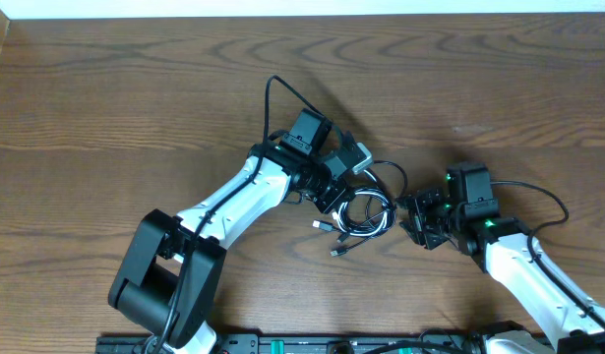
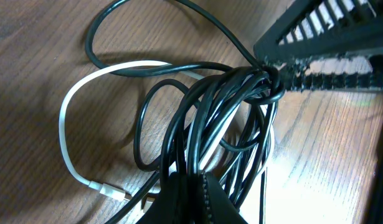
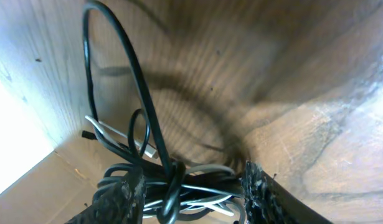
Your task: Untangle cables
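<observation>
A dark brown wood-grain table [image 1: 105,98] spans the scene.

No legible txt anywhere.

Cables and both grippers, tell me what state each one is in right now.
black cables, tangled in one coiled bundle, clamped by the left gripper.
white cable, threaded through that bundle, one plug end lying on the table.
left gripper, jaws shut on the black cables.
right gripper, jaws apart around the bundle; grip unclear.
</observation>
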Tool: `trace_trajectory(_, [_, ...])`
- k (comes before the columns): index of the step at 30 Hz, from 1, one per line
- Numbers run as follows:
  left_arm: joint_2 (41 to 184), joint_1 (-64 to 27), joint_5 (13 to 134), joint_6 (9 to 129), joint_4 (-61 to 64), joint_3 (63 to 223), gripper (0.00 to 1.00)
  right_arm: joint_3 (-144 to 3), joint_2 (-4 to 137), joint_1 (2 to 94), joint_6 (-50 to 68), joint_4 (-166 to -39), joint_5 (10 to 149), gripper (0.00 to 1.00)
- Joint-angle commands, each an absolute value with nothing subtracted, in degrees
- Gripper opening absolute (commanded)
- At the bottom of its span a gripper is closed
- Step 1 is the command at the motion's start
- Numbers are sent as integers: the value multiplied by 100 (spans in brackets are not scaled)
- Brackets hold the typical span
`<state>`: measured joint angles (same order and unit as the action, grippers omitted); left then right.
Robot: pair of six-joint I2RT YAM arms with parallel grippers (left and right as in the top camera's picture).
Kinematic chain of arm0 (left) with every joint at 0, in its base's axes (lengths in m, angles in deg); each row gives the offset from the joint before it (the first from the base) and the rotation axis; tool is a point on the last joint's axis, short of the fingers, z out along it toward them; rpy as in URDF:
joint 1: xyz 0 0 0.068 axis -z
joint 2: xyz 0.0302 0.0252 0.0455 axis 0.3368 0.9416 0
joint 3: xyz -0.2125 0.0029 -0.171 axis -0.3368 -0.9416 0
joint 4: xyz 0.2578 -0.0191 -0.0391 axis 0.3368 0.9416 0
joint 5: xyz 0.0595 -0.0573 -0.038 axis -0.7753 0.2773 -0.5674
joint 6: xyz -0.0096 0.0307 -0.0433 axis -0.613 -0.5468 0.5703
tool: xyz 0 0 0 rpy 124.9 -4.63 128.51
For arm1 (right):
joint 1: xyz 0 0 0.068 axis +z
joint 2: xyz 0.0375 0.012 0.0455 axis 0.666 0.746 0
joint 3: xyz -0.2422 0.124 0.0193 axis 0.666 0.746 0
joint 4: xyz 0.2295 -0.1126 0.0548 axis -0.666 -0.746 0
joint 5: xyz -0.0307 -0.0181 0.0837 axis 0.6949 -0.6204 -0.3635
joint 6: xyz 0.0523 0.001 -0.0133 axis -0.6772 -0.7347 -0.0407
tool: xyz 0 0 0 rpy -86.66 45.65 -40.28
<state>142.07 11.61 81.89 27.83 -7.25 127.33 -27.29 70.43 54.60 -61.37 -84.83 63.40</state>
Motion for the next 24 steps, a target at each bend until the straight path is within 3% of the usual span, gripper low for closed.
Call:
trace_trajectory(1, [14070,1176,8305,2661,-712,12703,8,-2803,7072,5536,-6616,-8398,6292,44])
trace_trajectory(13, [14070,1176,8305,2661,-712,12703,8,-2803,7072,5543,-6839,-8147,6268,27])
trace_trajectory(24, [14070,1176,8305,2663,-712,12703,8,-2803,7072,5742,-6839,-8149,6604,23])
